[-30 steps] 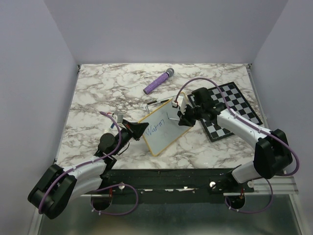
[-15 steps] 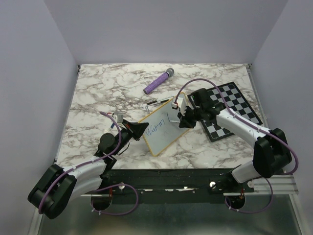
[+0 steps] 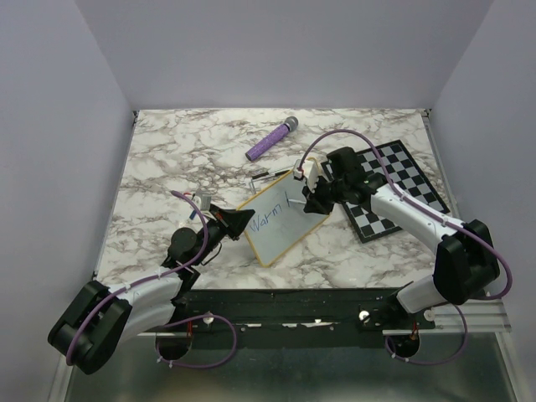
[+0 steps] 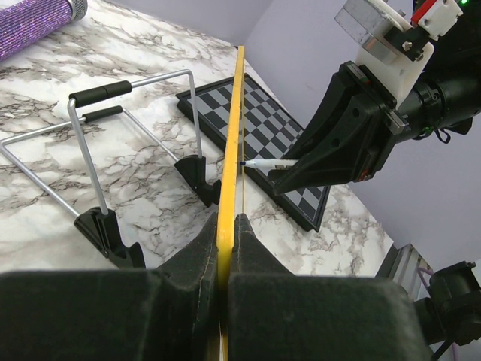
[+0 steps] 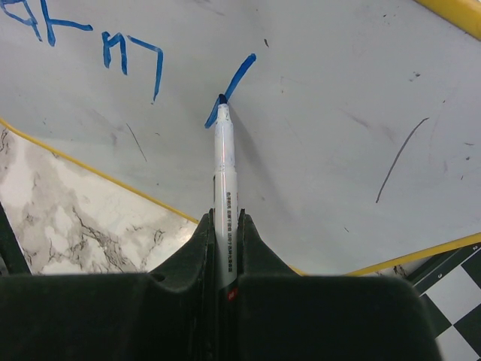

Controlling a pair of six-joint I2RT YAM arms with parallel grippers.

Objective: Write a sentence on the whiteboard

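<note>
The whiteboard (image 3: 289, 228), white with a yellow frame, stands tilted at mid-table. Blue writing, the sentence (image 3: 269, 223), reads "Warm", with a single slanted blue stroke (image 5: 239, 75) after it. My left gripper (image 3: 242, 222) is shut on the whiteboard's near-left frame edge (image 4: 231, 150), and the jaws (image 4: 224, 226) pinch the yellow rim. My right gripper (image 3: 313, 198) is shut on a white marker (image 5: 225, 169), whose tip touches the board face (image 5: 331, 113) at that stroke. The left wrist view shows the marker (image 4: 263, 162) meeting the board.
A black-and-white chessboard (image 3: 394, 188) lies right of the whiteboard, under my right arm. A purple glittery microphone (image 3: 271, 140) lies at the back. A wire stand (image 4: 128, 113) with black feet sits behind the whiteboard.
My right gripper has shifted slightly toward the far side with the marker on the board. The left arm and whiteboard have not moved.
</note>
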